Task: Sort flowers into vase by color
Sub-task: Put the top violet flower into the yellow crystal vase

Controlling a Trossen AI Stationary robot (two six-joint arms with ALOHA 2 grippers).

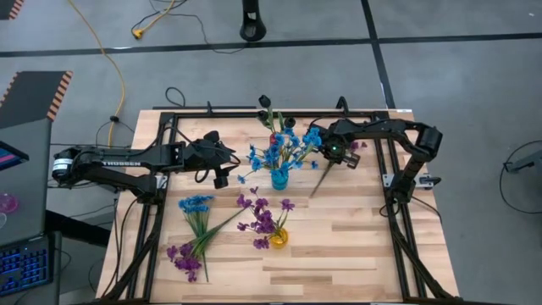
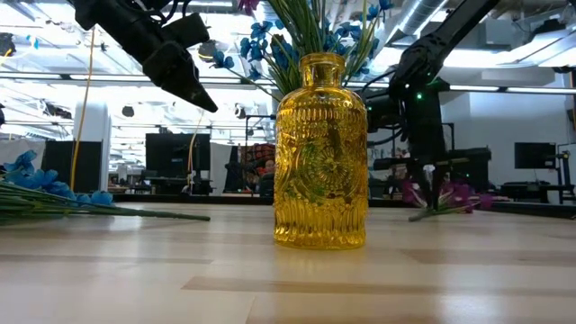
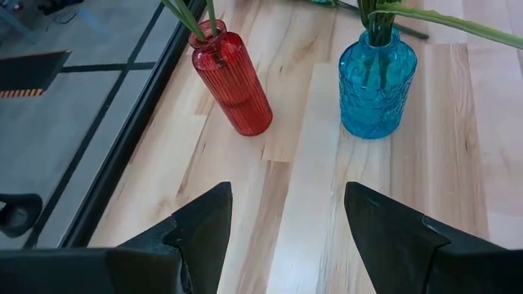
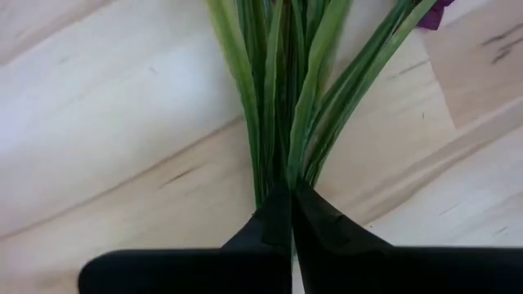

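A purple sprig [image 1: 326, 174] with a long green stem lies slanting right of the blue vase [image 1: 279, 178], which holds blue flowers. My right gripper [image 1: 334, 152] stands over the sprig and is shut on it. A red vase [image 3: 233, 82] with dark buds stands behind the blue vase [image 3: 376, 77]. A yellow vase [image 1: 279, 237] holds purple blooms. Loose blue flowers [image 1: 196, 206] and purple flowers [image 1: 186, 258] lie flat on the table's left. My left gripper [image 1: 222, 174] hovers open left of the blue vase. My right gripper pinches the purple sprig's bundle of green leaves and stem [image 4: 290, 167] between its two fingertips [image 4: 274, 216], a little below the bloom [image 4: 437, 10]. The fingers come from above, pointing down. The stem's lower end [image 1: 313, 195] stretches out toward the table's near side. Whether the sprig is lifted clear, I cannot tell.
A black frame [image 1: 169, 127] runs around the table's top. Bare wood shows on the near right part of the table [image 1: 364, 246]. In the low view the yellow vase [image 2: 320, 153] fills the middle, and my left gripper [image 2: 189, 85] hangs up high.
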